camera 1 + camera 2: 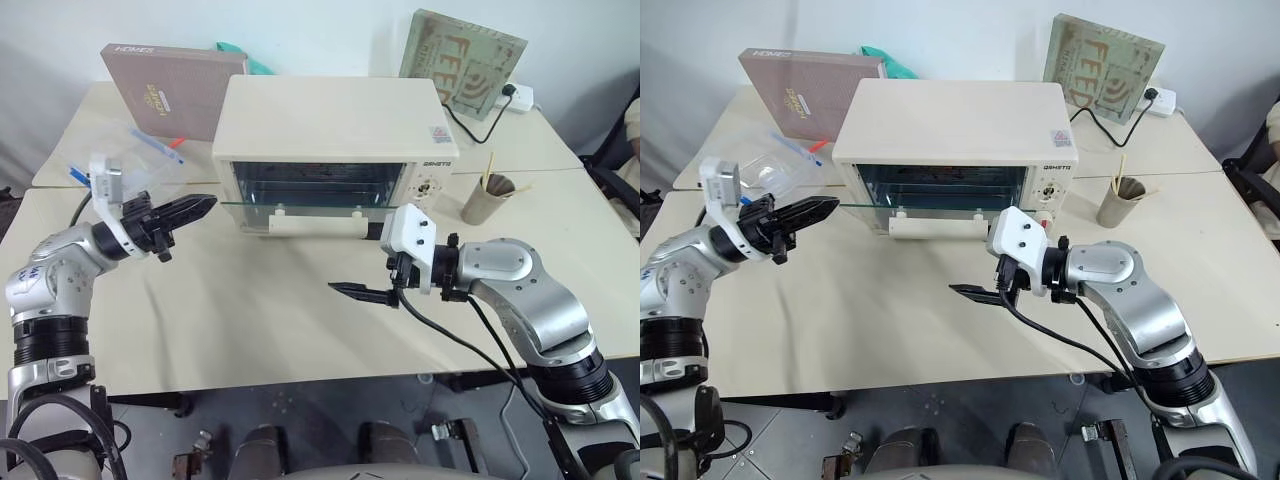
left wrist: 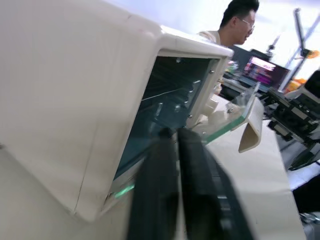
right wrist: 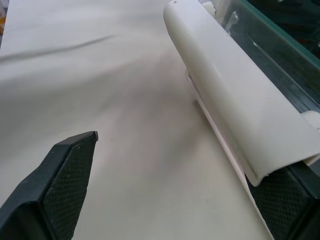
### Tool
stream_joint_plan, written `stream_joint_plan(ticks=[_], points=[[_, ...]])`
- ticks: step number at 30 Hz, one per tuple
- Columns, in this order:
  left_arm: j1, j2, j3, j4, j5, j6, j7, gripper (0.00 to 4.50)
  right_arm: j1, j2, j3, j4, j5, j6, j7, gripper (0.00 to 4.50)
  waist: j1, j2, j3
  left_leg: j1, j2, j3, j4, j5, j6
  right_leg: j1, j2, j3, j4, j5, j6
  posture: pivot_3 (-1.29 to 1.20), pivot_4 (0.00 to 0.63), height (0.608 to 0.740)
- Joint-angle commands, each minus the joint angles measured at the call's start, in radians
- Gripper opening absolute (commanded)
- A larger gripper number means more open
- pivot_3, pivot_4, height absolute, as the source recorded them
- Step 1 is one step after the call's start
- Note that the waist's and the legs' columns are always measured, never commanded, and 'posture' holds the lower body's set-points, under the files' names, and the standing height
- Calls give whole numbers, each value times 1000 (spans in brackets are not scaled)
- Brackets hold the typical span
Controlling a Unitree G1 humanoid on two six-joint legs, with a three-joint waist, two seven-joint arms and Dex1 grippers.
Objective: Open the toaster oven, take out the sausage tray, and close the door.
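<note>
**Reaching at an open toaster oven door**

Hovering at the left corner of the oven front, the left end effector (image 1: 205, 204) has its two black fingers pressed together with nothing between them; its tips sit just beside the left edge of the partly lowered glass door (image 1: 300, 202), and whether they touch it cannot be told. In the left wrist view the closed fingers (image 2: 165, 190) point at the oven's open mouth. The right end effector (image 1: 970, 292) points to the robot's left above the counter (image 1: 260, 320), in front of the door, with its fingers spread wide and nothing held; in the right wrist view one pad (image 3: 67, 175) stands over bare counter and the other lies under the end of the door's cream bar handle (image 3: 235, 100).

The toaster oven (image 1: 330, 115) stands in the middle of the cream counter, door folded only partly down, handle towards the robot. The sausage tray is not clearly visible inside; the dark cavity shows wire racks.

Behind the oven stand a brown flat box (image 1: 170, 90) on the left and a greenish board (image 1: 462, 58) on the right. A clear plastic container (image 1: 140, 155) lies left of the oven, a paper cup with sticks (image 1: 487, 198) to its right. A person (image 2: 235, 22) shows beyond the oven.
</note>
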Motion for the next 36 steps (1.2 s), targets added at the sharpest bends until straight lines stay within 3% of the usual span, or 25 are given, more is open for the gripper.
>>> stream_joint_plan(ticks=[1,7,15,27,36], points=[[-63,-27,-32,63,44,-65,-23,14,-14,6,6,-20,2,-34,13,4500,0,0,0,0,0,0,0,0,0,0,0,0,0,0,0,0,150,740],[-110,-53,-93,140,96,-100,-82,14,0,4,7,-41,4,-19,9,4500,-1,-1,0,-1,0,0,1,0,0,0,0,-1,0,0,0,0,150,740],[-157,-86,-107,196,130,-132,-108,14,74,-105,-38,-145,60,149,19,4500,14,-2,1,-2,0,-1,4,0,1,0,0,-1,1,0,0,0,150,740],[-146,-102,-125,173,145,-126,-131,14,229,-429,-124,-241,152,317,131,4500,32,-3,1,-3,0,-1,6,-1,2,1,0,0,0,0,0,0,150,740],[-113,-89,-190,153,192,-131,-195,14,286,-557,-373,-233,270,333,211,4500,35,-3,1,-3,0,-1,7,-1,2,1,0,0,0,0,0,0,150,740]])
